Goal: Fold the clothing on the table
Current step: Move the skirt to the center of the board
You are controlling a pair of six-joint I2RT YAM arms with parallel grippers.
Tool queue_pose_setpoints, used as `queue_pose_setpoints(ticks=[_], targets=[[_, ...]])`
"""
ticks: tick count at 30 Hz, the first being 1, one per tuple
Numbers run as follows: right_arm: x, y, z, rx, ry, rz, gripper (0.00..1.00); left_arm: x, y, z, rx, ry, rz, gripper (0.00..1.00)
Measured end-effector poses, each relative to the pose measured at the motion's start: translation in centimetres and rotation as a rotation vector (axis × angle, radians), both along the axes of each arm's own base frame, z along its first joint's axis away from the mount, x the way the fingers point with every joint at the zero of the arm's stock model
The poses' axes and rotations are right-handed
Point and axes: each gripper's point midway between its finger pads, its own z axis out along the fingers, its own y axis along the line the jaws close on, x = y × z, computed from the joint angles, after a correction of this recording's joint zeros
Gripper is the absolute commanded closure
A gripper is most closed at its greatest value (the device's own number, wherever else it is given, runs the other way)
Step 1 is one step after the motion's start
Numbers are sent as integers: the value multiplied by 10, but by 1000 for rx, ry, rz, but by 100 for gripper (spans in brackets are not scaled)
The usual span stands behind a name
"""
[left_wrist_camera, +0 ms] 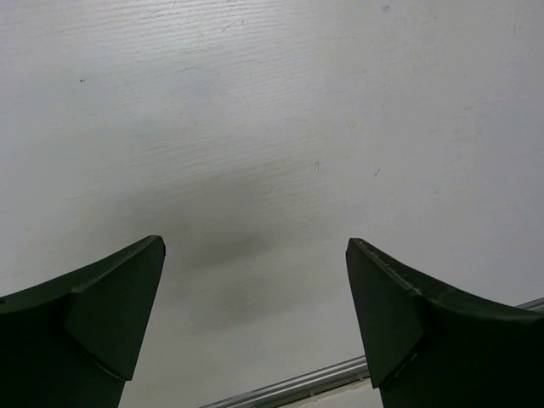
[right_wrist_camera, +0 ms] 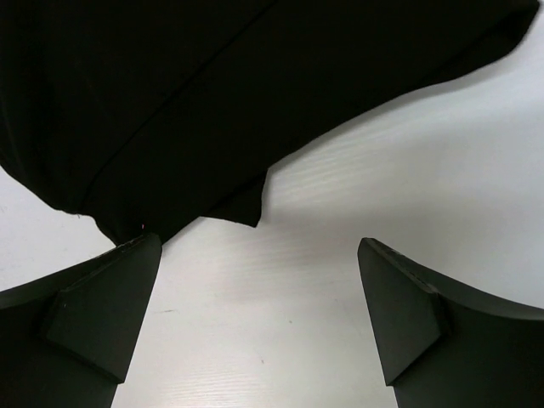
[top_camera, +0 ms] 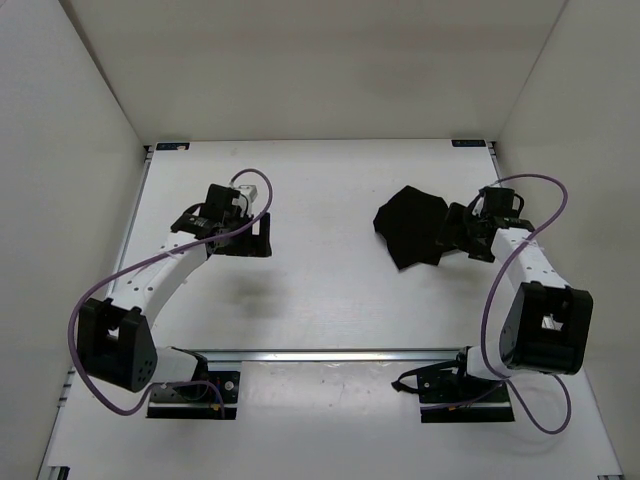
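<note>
On the left of the flat white rectangular surface (top_camera: 330, 300), the left hand (left_wrist_camera: 255, 246) stands fully open, empty. Right of centre lies the small crumpled black fabric garment (top_camera: 410, 228); the right hand (right_wrist_camera: 259, 242), wide open, holds nothing, beside its edge.

The clothing (top_camera: 410, 228) — small, plain black, rumpled — lies flat on the white table (top_camera: 330, 300), right of centre
</note>
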Motion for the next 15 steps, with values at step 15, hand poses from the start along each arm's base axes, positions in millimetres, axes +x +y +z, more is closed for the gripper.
queue_pose_setpoints(ticks=[15], targets=[[22,7,-61,68,137,9,28,-1,7,2,-64,-27,75,1]])
